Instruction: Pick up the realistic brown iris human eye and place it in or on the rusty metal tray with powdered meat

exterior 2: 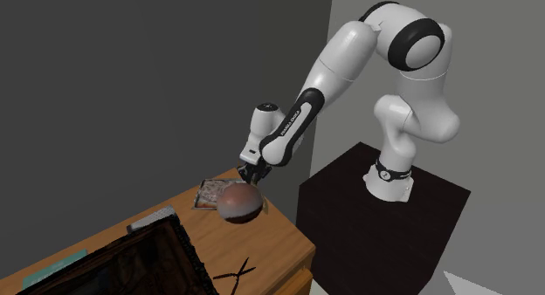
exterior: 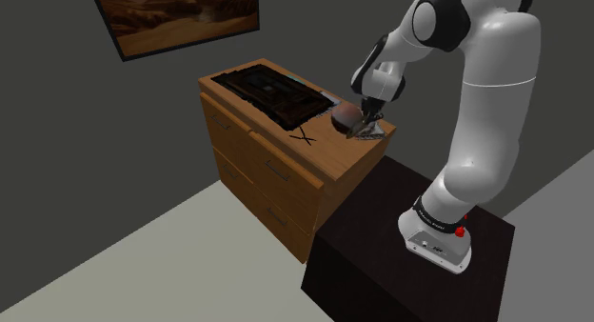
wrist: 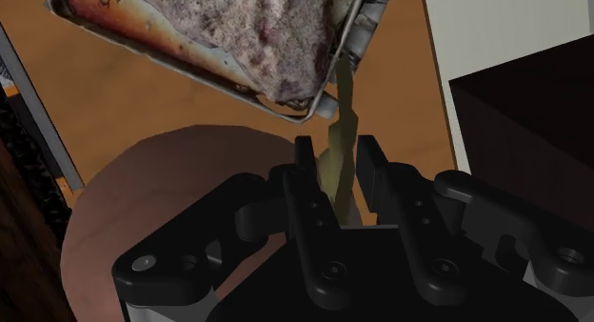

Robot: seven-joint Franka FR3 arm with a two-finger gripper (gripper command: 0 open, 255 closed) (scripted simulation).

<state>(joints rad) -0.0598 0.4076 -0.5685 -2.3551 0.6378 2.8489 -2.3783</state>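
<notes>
The eye [exterior 2: 240,203] is a reddish-brown ball [exterior: 344,117] on the wooden dresser top, close beside the rusty metal tray [exterior 2: 210,194]. In the wrist view the tray [wrist: 105,30] holds a mottled pink-grey powder, and the ball [wrist: 143,206] bulges beside and under the hand. A thin yellowish stalk [wrist: 341,101] runs from between the fingers toward the tray's corner. My gripper [wrist: 335,153] is shut on this stalk. The gripper [exterior 2: 252,174] stands right above the ball [exterior: 366,109]. I cannot tell whether the ball rests on the wood or hangs just above it.
The dresser [exterior: 276,168] has drawers on its front, and its edge falls off next to the black stand [exterior: 409,263]. A large dark framed object [exterior: 271,90] fills the dresser's far part. Black pliers [exterior 2: 234,273] lie near the front edge. A painting [exterior: 176,13] hangs on the wall.
</notes>
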